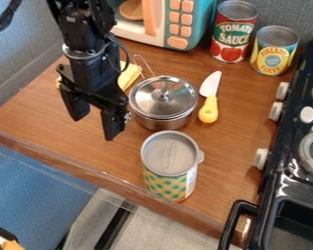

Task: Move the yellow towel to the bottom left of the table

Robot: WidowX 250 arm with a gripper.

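Observation:
The black gripper (pixel 95 120) hangs over the left part of the wooden table (pixel 61 132), its two fingers spread apart with nothing between them. Behind the arm lies the yellow towel (pixel 129 75), largely hidden by it. One part of the towel shows to the arm's right, beside a thin wire handle, and a small yellow bit shows at the arm's left edge. The fingertips appear lower in the view than the towel, nearer the table's front edge.
A lidded metal pot (pixel 164 100) stands right of the gripper, with a yellow-handled knife (pixel 209 100) beyond it. A patterned can (pixel 169 168) is near the front edge. Two cans and a toy microwave (pixel 175 24) stand behind; a stove (pixel 296 161) is right.

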